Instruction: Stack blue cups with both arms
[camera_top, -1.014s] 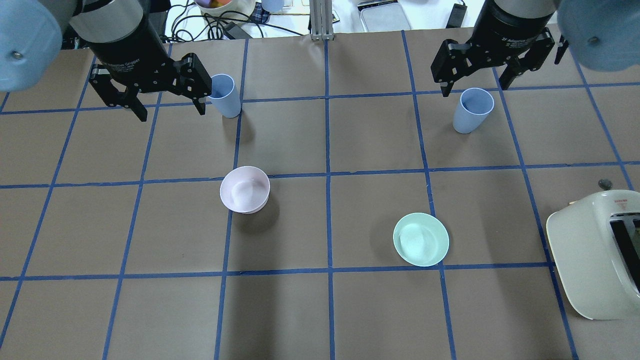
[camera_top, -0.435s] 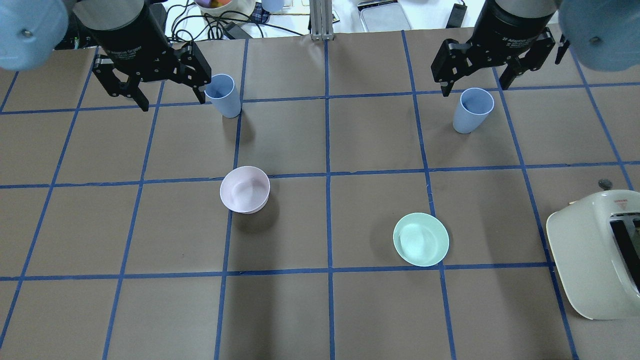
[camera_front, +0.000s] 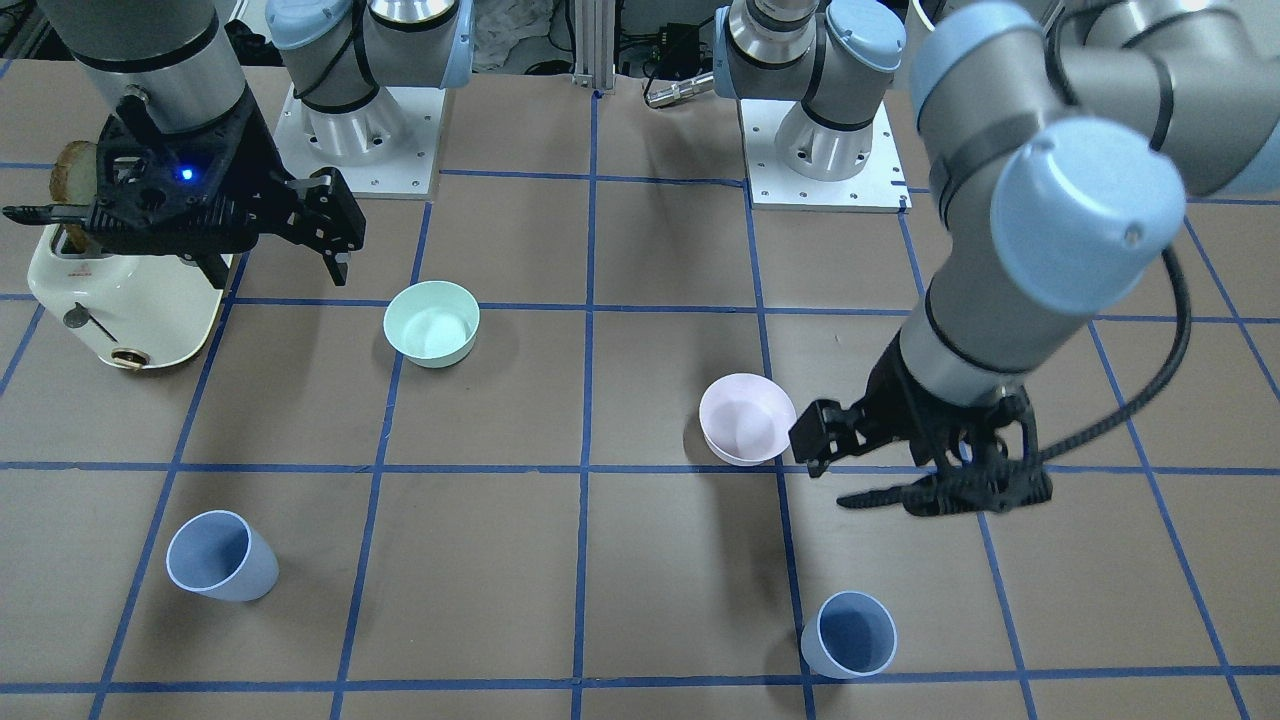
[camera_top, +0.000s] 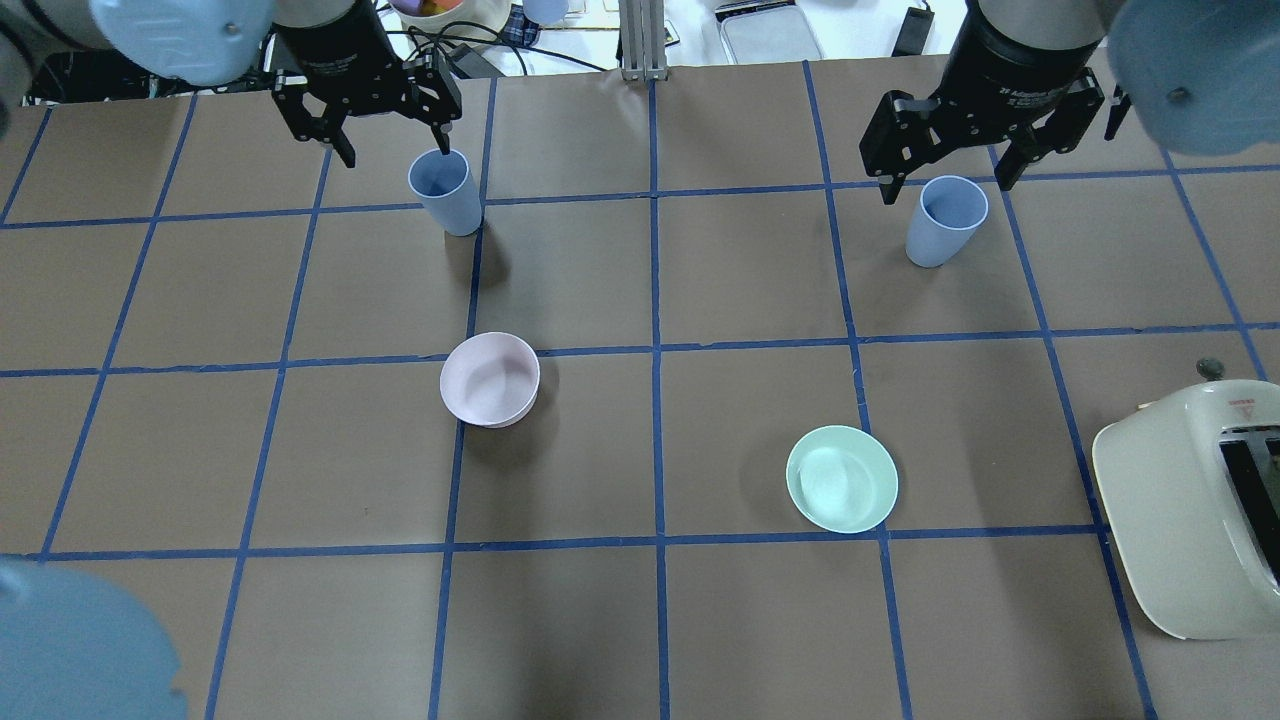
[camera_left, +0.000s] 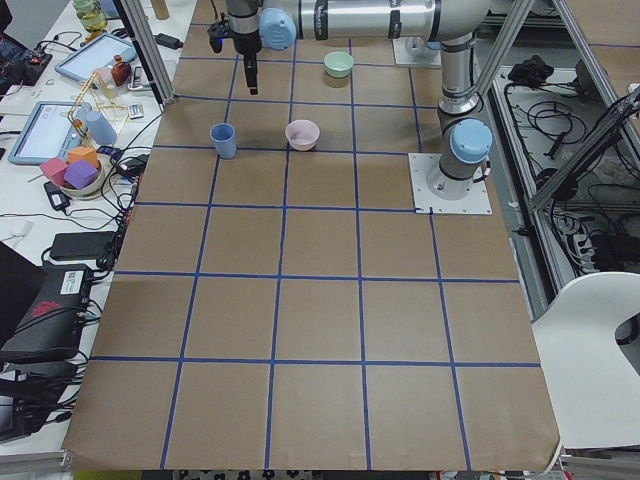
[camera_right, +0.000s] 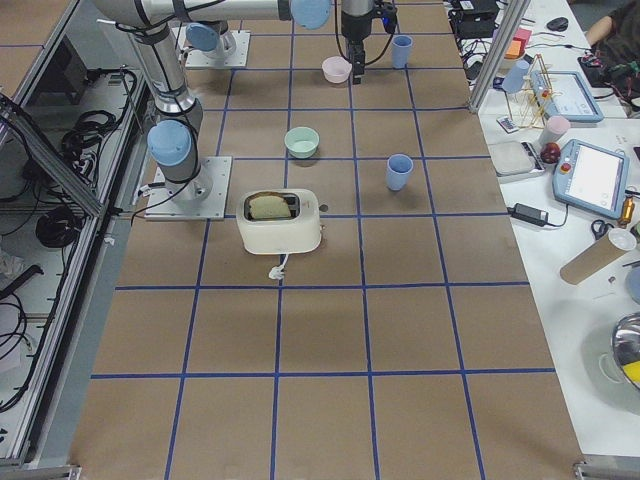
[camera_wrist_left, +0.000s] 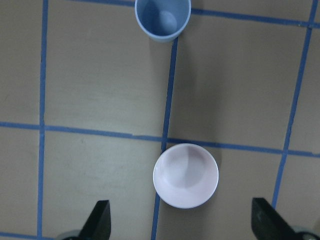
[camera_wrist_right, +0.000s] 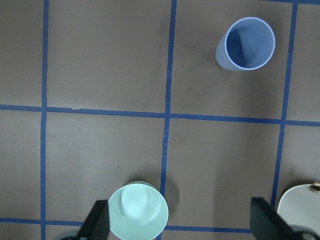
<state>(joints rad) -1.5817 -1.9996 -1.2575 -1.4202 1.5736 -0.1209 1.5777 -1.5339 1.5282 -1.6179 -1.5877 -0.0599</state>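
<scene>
Overhead exterior shows the left gripper (camera_top: 393, 152) shifted from a second ago. It was level with the left cup (camera_top: 445, 192), on the side away from the other arm. Now it sits farther from the pink bowl (camera_top: 490, 380) than the cup does, and one fingertip overlaps the cup's rim in that view. The front-facing view shows it raised well clear of the cup, not touching. Its jaws are spread wide and empty.

The right gripper (camera_top: 942, 190) has barely moved. Its wide, empty jaws hang high between the right cup (camera_top: 945, 228) and the green bowl, far to the pink bowl's right. Both cups stand upright beyond the bowl, where they were. The green bowl (camera_top: 842, 478) and toaster (camera_top: 1180, 510), right of the pink bowl, are unchanged.
</scene>
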